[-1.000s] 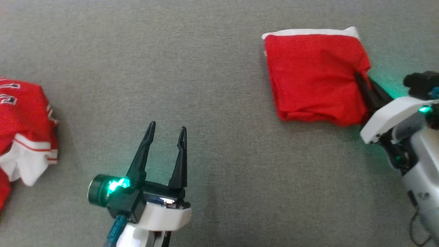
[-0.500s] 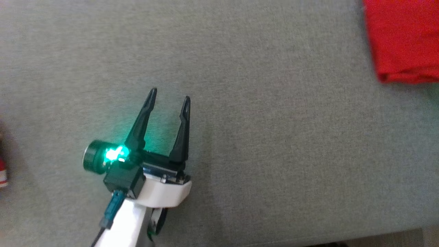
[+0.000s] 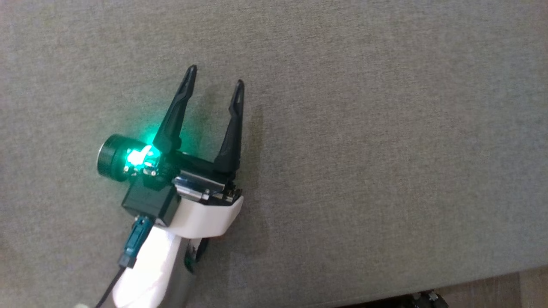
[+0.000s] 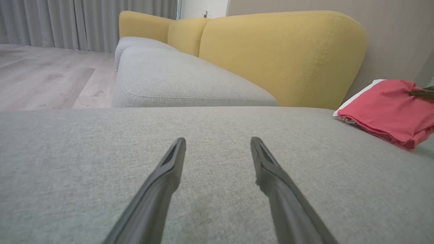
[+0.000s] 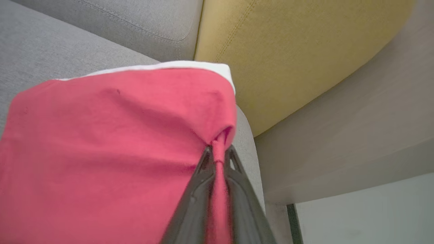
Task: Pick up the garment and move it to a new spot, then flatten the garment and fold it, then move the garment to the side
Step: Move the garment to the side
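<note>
**Head view.** The left pincer (image 3: 215, 75) hangs over a grey woven sofa seat (image 3: 385, 128). Its two long dark fingers (image 3: 173, 119) are spread wide with nothing between them. A green light (image 3: 139, 156) glows on the dark housing at its base, and the pale forearm (image 3: 150, 265) enters from the lower left. A strip of wooden floor (image 3: 492, 288) shows past the seat's edge at the lower right.

**Left wrist view.** Both fingers lie low over the seat, apart and bare. The folded red cloth garment with a white edge (image 4: 386, 105) rests on the same seat at the right, well apart from the left pincer and near a rounded yellow fabric backrest (image 4: 281, 57). Beyond are a second grey seat cushion (image 4: 183, 81) and grey pleated curtains (image 4: 67, 20).

**Right wrist view.** The right pincer (image 5: 218, 150) is closed on a pinched fold at the garment's edge, and red cloth runs down between its fingers. The garment lies at the corner of the seat, just beside the yellow backrest. The white band follows its far edge, and the cloth puckers toward the grip. A pale wall (image 5: 356, 128) stands to the right.
</note>
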